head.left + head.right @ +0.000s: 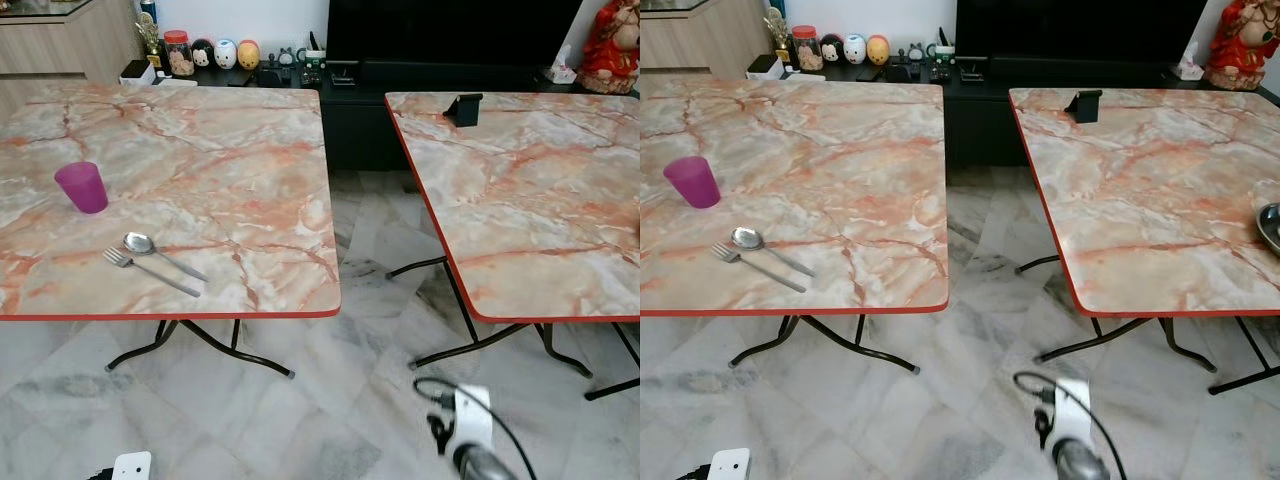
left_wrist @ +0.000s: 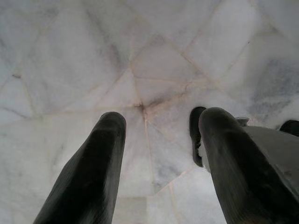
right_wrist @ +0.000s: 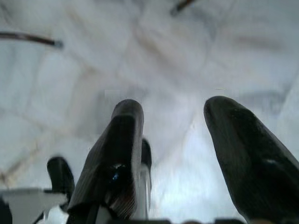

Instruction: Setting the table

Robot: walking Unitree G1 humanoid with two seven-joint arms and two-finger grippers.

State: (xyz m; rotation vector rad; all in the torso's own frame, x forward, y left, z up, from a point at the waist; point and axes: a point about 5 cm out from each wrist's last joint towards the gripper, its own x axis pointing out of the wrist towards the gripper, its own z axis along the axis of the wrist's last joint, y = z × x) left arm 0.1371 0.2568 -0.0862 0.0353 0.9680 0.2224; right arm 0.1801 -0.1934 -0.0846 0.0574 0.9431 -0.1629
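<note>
A purple cup (image 1: 81, 187) stands on the left marble-patterned table (image 1: 230, 150). In front of the cup a spoon (image 1: 150, 250) and a fork (image 1: 145, 272) lie side by side near the table's front edge. The rim of a grey bowl (image 1: 1270, 228) peeks in at the right edge of the right table (image 1: 1140, 190). Both arms hang low over the floor. My left gripper (image 2: 161, 128) is open above pale floor tiles, nothing between its fingers. My right gripper (image 3: 175, 112) is open too, also empty, its wrist (image 1: 465, 440) low between the tables.
A gap of marble floor (image 1: 370, 300) runs between the two tables, with their black folding legs (image 1: 200, 345) spreading into it. A black phone stand (image 1: 462, 108) sits on the right table. A dark TV console (image 1: 340, 80) with jars and figurines lines the back wall.
</note>
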